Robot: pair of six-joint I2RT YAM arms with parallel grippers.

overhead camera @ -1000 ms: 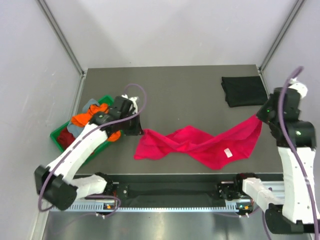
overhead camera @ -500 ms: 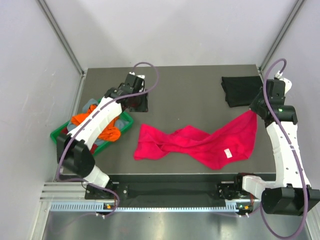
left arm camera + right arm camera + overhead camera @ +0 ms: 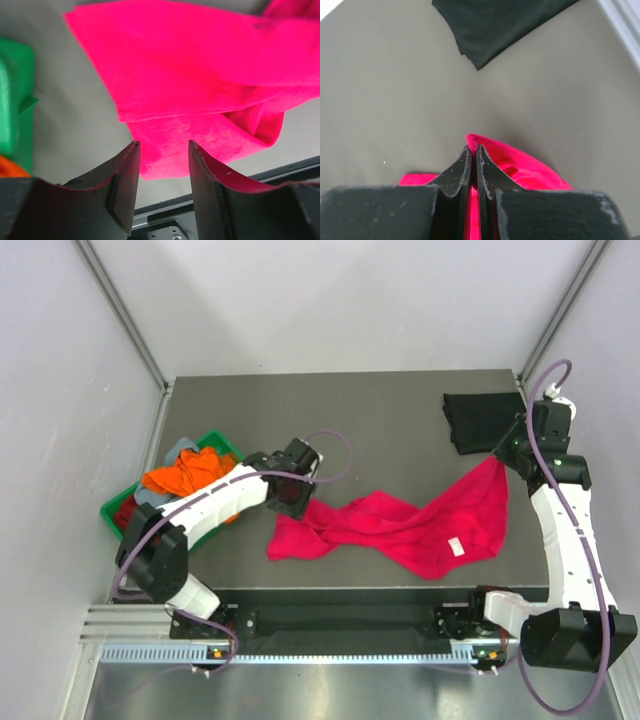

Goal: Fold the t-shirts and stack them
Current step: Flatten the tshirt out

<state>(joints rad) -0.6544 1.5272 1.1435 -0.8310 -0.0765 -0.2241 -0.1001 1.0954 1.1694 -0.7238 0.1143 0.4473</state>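
Note:
A bright pink-red t-shirt (image 3: pixel 400 525) lies twisted across the middle of the table, also filling the left wrist view (image 3: pixel 200 75). My left gripper (image 3: pixel 297 502) hovers open over its left end, nothing between the fingers (image 3: pixel 125 175). My right gripper (image 3: pixel 500 457) is shut on the shirt's upper right corner (image 3: pixel 485 145), lifting it off the table. A folded black t-shirt (image 3: pixel 485 420) lies at the back right, seen too in the right wrist view (image 3: pixel 495 25). Orange (image 3: pixel 185 472), dark red and grey-blue t-shirts sit in a heap at the left.
A green plastic tray (image 3: pixel 115 508) holds the heap of shirts at the table's left edge, its corner in the left wrist view (image 3: pixel 12 100). The table's front rail (image 3: pixel 350 620) runs along the near edge. Grey walls close in the sides and back.
My left gripper let go of the shirt's left end, swung up and back, then came down open over that end. The right gripper moved down and left with its corner still held.

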